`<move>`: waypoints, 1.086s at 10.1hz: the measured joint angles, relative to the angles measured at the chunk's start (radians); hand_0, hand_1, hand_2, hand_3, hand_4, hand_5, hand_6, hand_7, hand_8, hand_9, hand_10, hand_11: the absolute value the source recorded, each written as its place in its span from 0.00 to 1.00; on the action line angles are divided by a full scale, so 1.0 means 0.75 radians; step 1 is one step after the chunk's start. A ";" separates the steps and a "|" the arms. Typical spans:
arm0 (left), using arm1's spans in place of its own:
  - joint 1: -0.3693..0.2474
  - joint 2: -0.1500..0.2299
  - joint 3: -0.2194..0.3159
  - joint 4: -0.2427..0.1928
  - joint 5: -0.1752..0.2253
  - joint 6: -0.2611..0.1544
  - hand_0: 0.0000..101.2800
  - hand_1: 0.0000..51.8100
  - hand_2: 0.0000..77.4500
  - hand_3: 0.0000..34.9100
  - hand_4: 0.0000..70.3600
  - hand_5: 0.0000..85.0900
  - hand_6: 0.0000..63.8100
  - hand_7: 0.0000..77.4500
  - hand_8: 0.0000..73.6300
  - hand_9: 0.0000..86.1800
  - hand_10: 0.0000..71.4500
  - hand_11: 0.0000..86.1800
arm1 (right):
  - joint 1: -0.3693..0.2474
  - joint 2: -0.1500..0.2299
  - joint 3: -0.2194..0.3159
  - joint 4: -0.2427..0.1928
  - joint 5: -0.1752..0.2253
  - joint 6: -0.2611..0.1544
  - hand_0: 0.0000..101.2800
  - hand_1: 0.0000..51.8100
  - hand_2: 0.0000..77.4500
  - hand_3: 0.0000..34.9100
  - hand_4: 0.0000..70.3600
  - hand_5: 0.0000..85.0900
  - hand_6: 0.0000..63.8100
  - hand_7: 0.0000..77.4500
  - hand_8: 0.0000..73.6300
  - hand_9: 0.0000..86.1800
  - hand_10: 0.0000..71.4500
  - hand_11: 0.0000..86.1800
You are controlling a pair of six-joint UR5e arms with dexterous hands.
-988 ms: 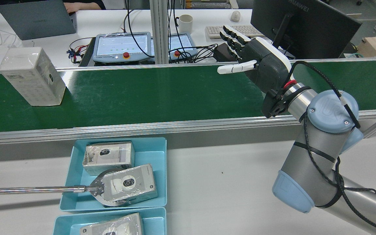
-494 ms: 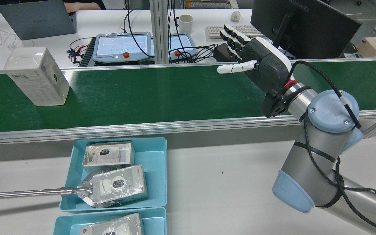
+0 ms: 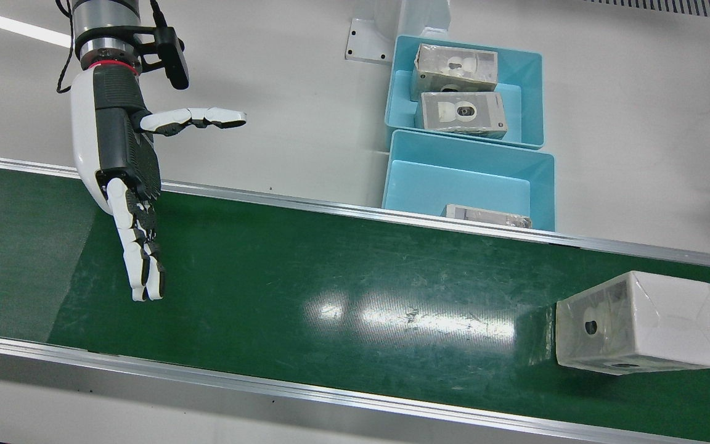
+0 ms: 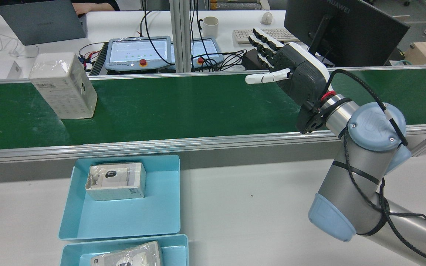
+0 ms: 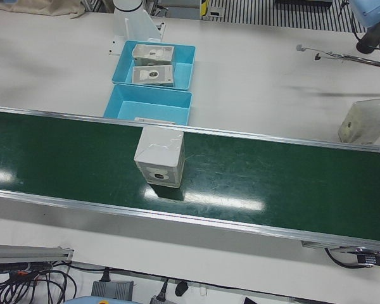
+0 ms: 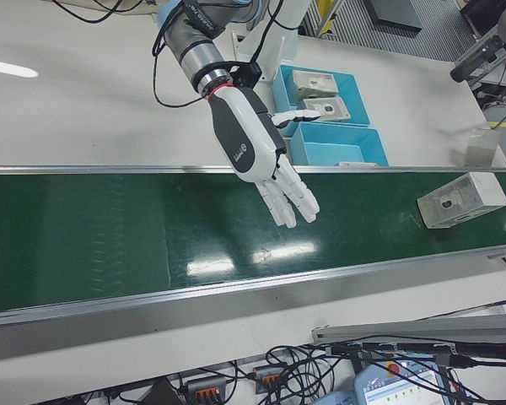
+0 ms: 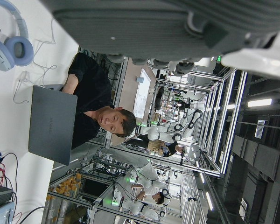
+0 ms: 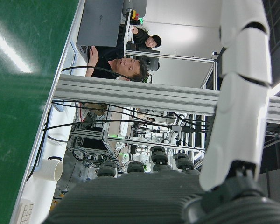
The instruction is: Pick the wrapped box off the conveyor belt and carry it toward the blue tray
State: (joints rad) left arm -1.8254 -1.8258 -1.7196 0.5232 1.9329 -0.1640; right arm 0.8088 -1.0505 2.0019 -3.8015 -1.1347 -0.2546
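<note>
One wrapped box [image 4: 63,85] rides the belt [image 4: 183,107]; right hand [image 4: 290,75] hovers spread, left hand's state unclear.

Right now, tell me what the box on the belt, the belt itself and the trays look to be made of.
The wrapped box: probably cardboard, in clear plastic film that creases and glints. The conveyor belt: dark green rubber-like or PVC sheet, semi-glossy, reflecting the lights, between brushed metal rails. The blue tray: smooth moulded plastic by its rounded rim, matte.
</note>
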 joint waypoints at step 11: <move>0.000 0.000 0.000 0.000 0.000 0.000 0.00 0.00 0.01 0.00 0.00 0.01 0.00 0.00 0.00 0.00 0.00 0.00 | -0.006 0.015 -0.044 0.006 0.002 0.000 0.45 0.26 0.18 0.20 0.02 0.04 0.00 0.01 0.00 0.01 0.03 0.05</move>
State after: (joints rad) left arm -1.8254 -1.8258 -1.7196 0.5232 1.9329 -0.1640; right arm 0.8045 -1.0396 1.9689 -3.7968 -1.1336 -0.2546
